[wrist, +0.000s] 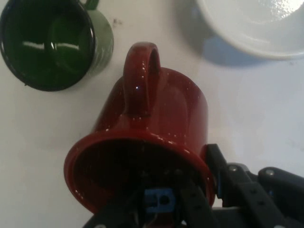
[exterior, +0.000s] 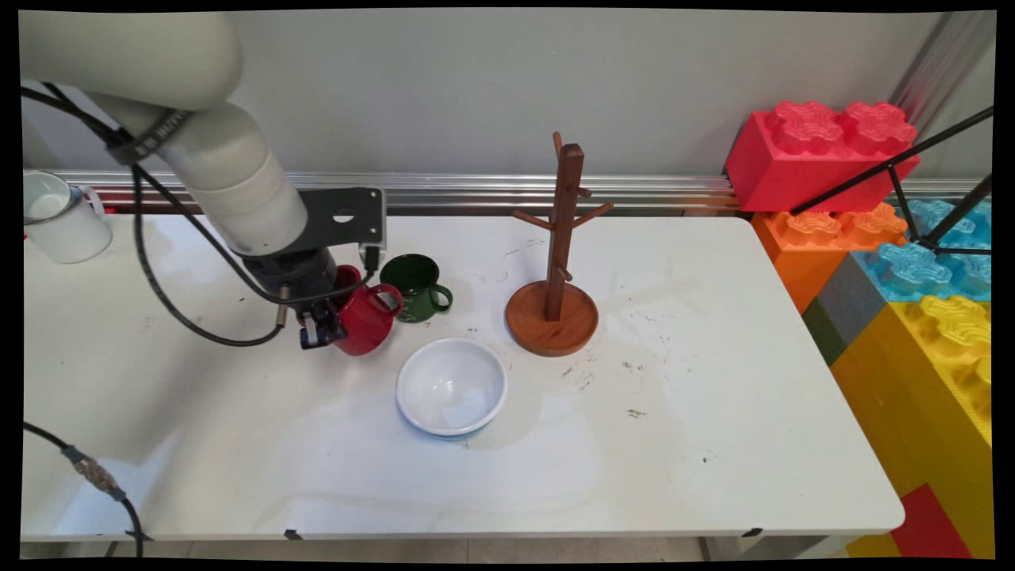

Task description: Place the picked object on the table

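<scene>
My gripper (exterior: pixel 331 319) is shut on the rim of a red mug (exterior: pixel 368 317), with one finger inside the mug and the other outside its wall. In the hand view the red mug (wrist: pixel 156 118) is tilted, its mouth toward the camera and its handle facing up; the gripper (wrist: pixel 192 187) clamps the rim at the bottom of the picture. A dark green mug (exterior: pixel 416 287) stands upright just right of the red one, and in the hand view the green mug (wrist: pixel 52 45) is at the upper left. I cannot tell whether the red mug touches the table.
A white bowl (exterior: pixel 452 386) sits in front of the mugs, and in the hand view the bowl's rim (wrist: pixel 256 45) is at the upper right. A wooden mug tree (exterior: pixel 555 262) stands to the right. A white mug (exterior: pixel 59 218) is at the far left. Big toy blocks (exterior: pixel 872 238) flank the table's right end.
</scene>
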`<state>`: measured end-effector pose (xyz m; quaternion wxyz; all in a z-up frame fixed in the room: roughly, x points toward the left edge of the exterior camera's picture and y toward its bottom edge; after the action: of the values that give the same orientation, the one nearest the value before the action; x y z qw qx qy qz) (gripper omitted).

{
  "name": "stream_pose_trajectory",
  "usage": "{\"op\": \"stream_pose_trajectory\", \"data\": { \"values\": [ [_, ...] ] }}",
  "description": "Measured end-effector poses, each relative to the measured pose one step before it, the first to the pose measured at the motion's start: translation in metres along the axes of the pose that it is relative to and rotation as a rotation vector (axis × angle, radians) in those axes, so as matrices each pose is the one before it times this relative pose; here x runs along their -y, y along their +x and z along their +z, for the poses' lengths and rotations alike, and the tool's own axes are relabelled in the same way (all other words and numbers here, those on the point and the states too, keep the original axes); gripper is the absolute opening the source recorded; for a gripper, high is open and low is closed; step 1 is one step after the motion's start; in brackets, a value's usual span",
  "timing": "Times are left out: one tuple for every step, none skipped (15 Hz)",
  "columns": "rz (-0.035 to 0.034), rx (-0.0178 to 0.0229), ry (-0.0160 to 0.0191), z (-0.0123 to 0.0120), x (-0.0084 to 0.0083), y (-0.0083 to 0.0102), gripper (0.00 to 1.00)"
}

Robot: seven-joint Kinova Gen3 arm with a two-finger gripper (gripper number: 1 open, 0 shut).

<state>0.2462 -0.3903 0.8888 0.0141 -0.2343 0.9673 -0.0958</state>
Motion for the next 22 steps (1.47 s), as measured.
{"op": "stream_pose_trajectory", "data": {
  "values": [
    [-0.00656,0.00598,0.00223,0.0034,0.00041,0.00273,0.0],
    [-0.00651,0.00688,0.00267,0.00357,0.00053,0.00273,0.0],
    [-0.00623,0.00726,0.00106,0.00324,0.00036,0.00176,0.0],
    [-0.00457,0.00635,-0.00019,0.00258,0.00026,0.00104,0.0],
    [-0.00437,0.00729,-0.00103,0.00262,0.00032,0.00032,0.0],
    [-0.00388,0.00627,-0.00125,0.00223,0.00047,-0.00029,0.0],
    [-0.00268,0.00487,-0.00177,0.00172,0.00031,-0.00043,0.0],
    [-0.00255,0.00545,-0.00281,0.00188,0.00035,-0.00063,0.0],
    [-0.00131,0.00471,-0.00279,0.00186,0.00029,-0.0005,0.0],
    [-0.00099,0.00343,-0.0021,0.00156,-0.00004,-0.0002,0.0],
    [-0.00231,0.00362,-0.00219,0.00181,-0.00013,-0.00036,0.0],
    [-0.00339,0.00283,-0.00338,0.00179,-0.00061,0.00049,0.0],
    [-0.00353,0.00174,-0.00254,0.00143,-0.0005,0.00074,0.0],
    [-0.00378,0.00161,-0.00274,0.0016,-0.00069,0.001,0.0],
    [-0.0035,0.00135,-0.00308,0.00163,-0.00092,0.00143,0.0],
    [-0.00268,0.00113,-0.00283,0.0014,-0.00083,0.00118,0.0],
    [-0.00169,0.00065,-0.00178,0.00095,-0.00058,0.00089,0.0],
    [-0.00265,0.00096,-0.0026,0.00143,-0.00096,0.00126,0.0],
    [-0.00173,0.00049,-0.00149,0.00099,-0.00068,0.00083,0.0],
    [-0.00257,0.00068,-0.0022,0.00146,-0.00098,0.00157,0.0],
    [-0.00301,0.00049,-0.00261,0.00165,-0.00121,0.00172,0.0],
    [-0.00329,0.0,-0.00236,0.00167,-0.00113,0.0018,0.0]
  ]
}}
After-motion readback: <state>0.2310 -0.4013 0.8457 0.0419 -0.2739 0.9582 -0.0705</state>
